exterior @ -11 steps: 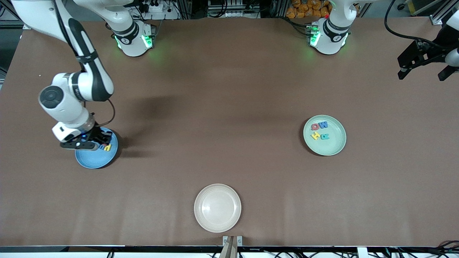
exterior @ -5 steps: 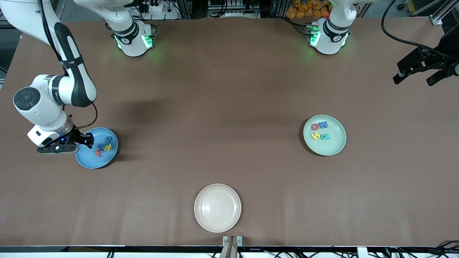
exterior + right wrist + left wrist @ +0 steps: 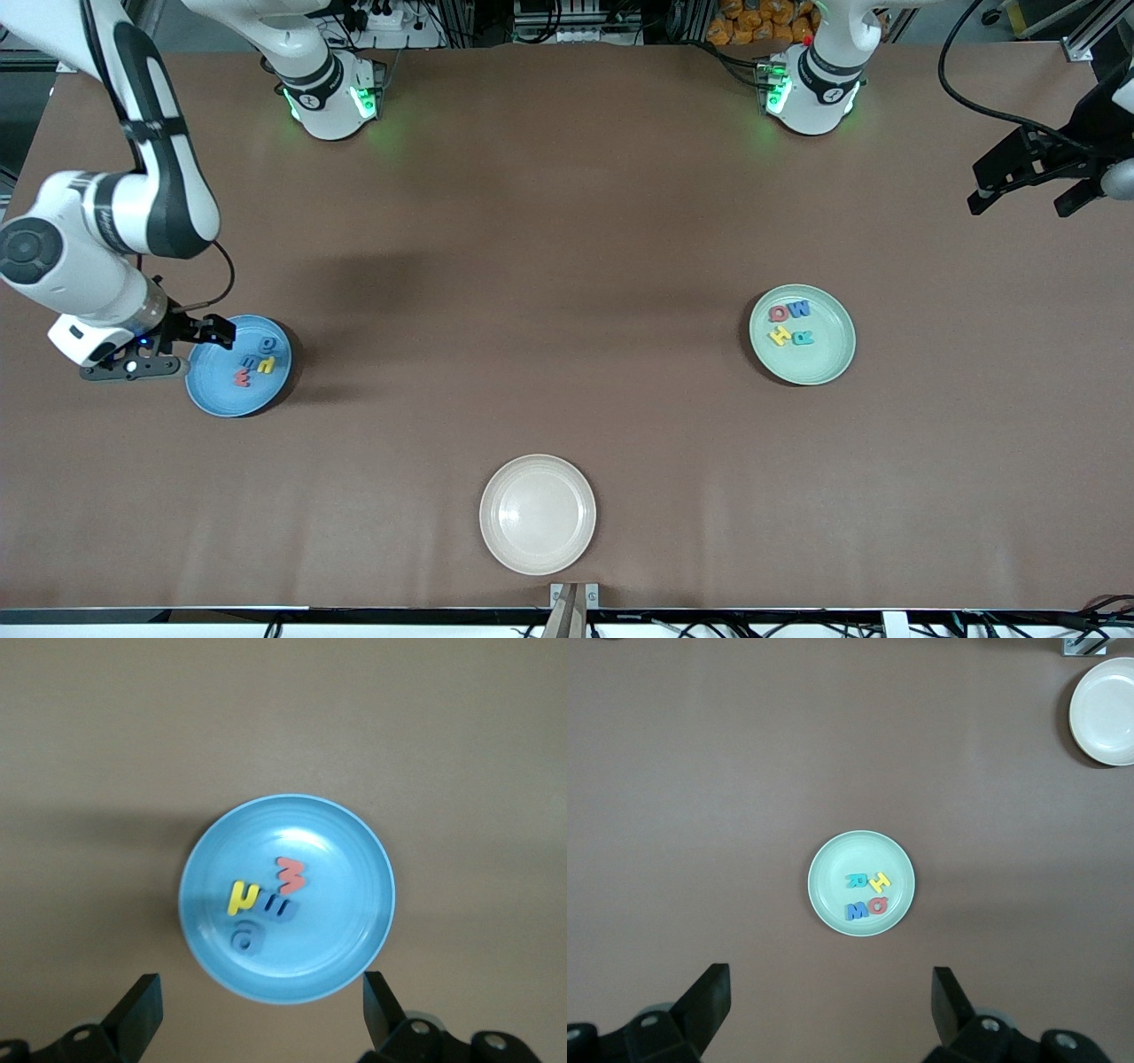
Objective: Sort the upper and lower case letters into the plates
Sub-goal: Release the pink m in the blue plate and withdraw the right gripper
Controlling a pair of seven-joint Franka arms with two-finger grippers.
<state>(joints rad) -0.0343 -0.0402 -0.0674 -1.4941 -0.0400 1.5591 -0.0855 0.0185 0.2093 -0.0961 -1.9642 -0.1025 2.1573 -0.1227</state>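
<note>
The sky blue plate (image 3: 215,395) lies toward the right arm's end of the table, and it holds a red letter (image 3: 241,379), a yellow letter (image 3: 265,363) and two blue letters (image 3: 268,344). My right gripper (image 3: 197,348) hovers over that plate's rim, open and empty; its wrist view shows the plate (image 3: 341,930) and the red letter (image 3: 291,873) ahead of the gripper (image 3: 259,1010). The mint green plate (image 3: 822,363) holds several letters, among them a blue M (image 3: 799,308). My left gripper (image 3: 1023,202) waits high, open and empty, over the table's edge at the left arm's end.
An empty cream-white plate (image 3: 538,514) sits near the table's front edge, nearest the front camera, and shows in the left wrist view (image 3: 1105,700) too. The green plate (image 3: 842,855) lies ahead of the open left gripper (image 3: 831,1001).
My right gripper opened and left the red letter in the blue plate, then drew back toward the right arm's end of the table. The left gripper shifted slightly.
</note>
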